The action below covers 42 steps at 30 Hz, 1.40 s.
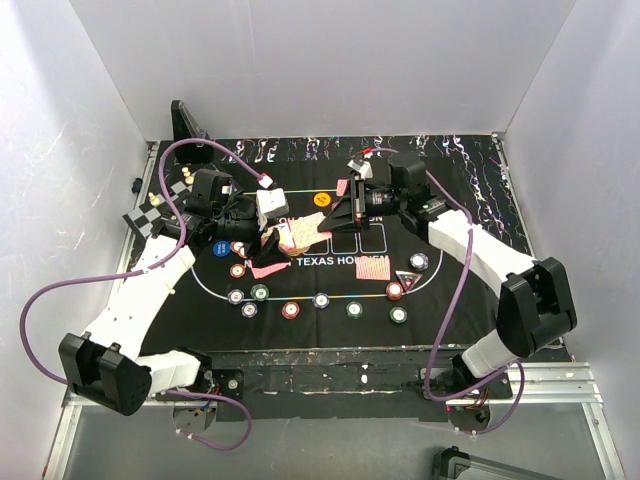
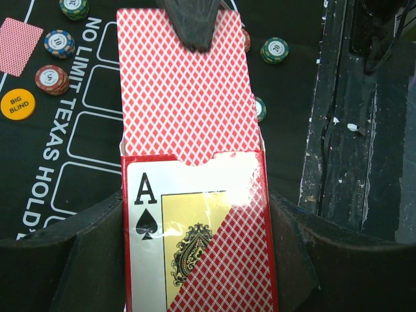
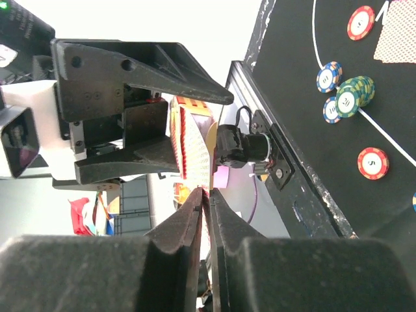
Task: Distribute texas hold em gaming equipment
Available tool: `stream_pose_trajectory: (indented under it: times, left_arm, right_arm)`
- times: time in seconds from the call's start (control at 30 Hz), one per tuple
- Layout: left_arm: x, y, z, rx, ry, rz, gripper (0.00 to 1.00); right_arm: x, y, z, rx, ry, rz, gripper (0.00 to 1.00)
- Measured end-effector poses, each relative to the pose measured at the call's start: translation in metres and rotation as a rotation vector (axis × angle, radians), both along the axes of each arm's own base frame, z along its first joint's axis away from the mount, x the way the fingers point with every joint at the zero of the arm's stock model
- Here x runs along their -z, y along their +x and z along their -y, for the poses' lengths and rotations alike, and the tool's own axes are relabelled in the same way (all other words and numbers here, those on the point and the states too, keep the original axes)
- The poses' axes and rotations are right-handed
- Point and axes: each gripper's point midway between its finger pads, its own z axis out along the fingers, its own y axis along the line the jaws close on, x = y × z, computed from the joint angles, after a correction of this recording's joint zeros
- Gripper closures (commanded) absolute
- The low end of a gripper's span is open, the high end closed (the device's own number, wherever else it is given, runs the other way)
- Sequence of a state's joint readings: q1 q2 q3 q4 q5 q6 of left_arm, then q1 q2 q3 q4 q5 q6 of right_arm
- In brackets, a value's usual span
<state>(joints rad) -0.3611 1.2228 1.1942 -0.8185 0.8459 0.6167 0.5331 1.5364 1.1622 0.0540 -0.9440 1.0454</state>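
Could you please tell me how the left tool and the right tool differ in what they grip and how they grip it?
The left tool clamps the card box by its two sides, whereas the right tool pinches a red-backed card sticking out of that box. The left tool's jaws stand well apart around the box, while the right tool's are almost together on the thin card. Both are shut on something.

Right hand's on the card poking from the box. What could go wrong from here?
1. The right hand pinches the end of the protruding card; it may slip, or drag neighbours out.
2. The pull could tug the card box from the left hand; held above the mat, it might fall among the chips.
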Motion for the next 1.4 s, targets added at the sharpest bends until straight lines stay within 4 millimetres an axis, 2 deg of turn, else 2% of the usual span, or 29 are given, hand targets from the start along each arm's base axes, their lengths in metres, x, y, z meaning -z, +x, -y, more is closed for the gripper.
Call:
stream_pose_trajectory:
  times: [0.3, 0.6, 0.7, 0.8, 0.9, 1.03, 1.1, 1.2, 1.4]
  left_arm:
    - [0.0, 0.001, 0.0, 0.001, -0.001, 0.004, 1.0]
    - [0.0, 0.001, 0.0, 0.002, -0.001, 0.006, 1.0]
    - [0.0, 0.001, 0.0, 0.002, 0.0, 0.006, 1.0]
    - [0.0, 0.001, 0.0, 0.002, -0.001, 0.007, 1.0]
    - [-0.001, 0.0, 0.0, 0.002, -0.001, 0.006, 1.0]
    - [-0.001, 0.0, 0.0, 0.003, -0.002, 0.006, 1.0]
    - [-0.002, 0.0, 0.0, 0.003, -0.004, 0.008, 1.0]
    - [-0.003, -0.001, 0.0, 0.005, -0.007, 0.012, 1.0]
    - [-0.006, -0.004, 0.0, 0.007, -0.011, 0.018, 1.0]
  right_arm:
    - [-0.02, 0.013, 0.022, 0.067, 0.025, 0.048, 0.96]
    - [-0.015, 0.04, 0.049, 0.158, 0.005, 0.034, 0.99]
    - [-0.014, 0.059, 0.058, 0.198, -0.001, 0.031, 0.99]
    - [-0.01, 0.096, 0.063, 0.244, -0.013, 0.029, 0.99]
    - [0.008, 0.147, 0.063, 0.296, -0.051, 0.019, 0.99]
    - [0.053, 0.218, 0.065, 0.371, -0.145, -0.008, 0.99]
    - [0.076, 0.247, 0.068, 0.409, -0.194, -0.017, 0.99]
    - [0.107, 0.279, 0.075, 0.464, -0.258, -0.034, 0.99]
    - [0.143, 0.311, 0.086, 0.547, -0.344, -0.056, 0.99]
